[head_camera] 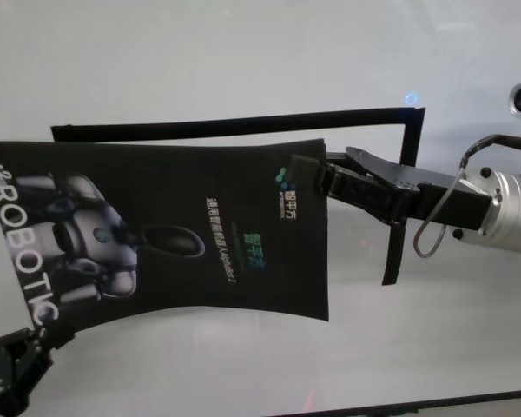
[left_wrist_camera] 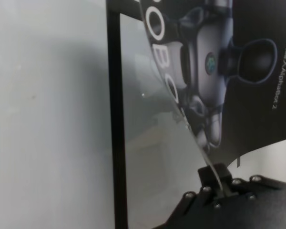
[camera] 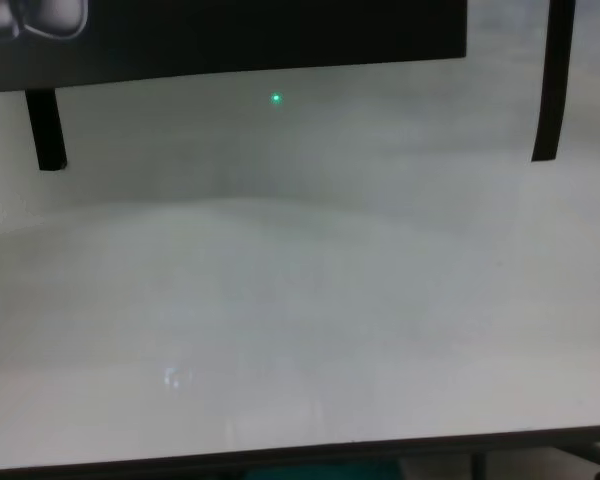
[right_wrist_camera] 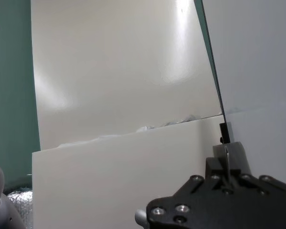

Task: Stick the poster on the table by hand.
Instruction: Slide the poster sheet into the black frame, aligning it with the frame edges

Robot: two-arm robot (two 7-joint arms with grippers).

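Note:
The poster (head_camera: 174, 226), a black glossy sheet with a grey-white robot and white lettering, hangs bowed just over the table (head_camera: 243, 52). My right gripper (head_camera: 317, 178) is shut on its right edge near the upper corner. In the right wrist view that gripper (right_wrist_camera: 225, 155) pinches the sheet seen edge-on. My left gripper (head_camera: 22, 347) is shut on the poster's lower left corner. In the left wrist view the left gripper (left_wrist_camera: 218, 180) clamps the curling edge of the poster (left_wrist_camera: 238, 57). The poster's near edge (camera: 230, 40) shows at the top of the chest view.
Narrow black tape strips lie on the table: one along the far side (head_camera: 243, 123), one down the right (head_camera: 401, 200), one by the left gripper (left_wrist_camera: 117, 119). Two strip ends show in the chest view (camera: 45, 130) (camera: 550, 80). The table's dark near edge (camera: 280, 457) runs below.

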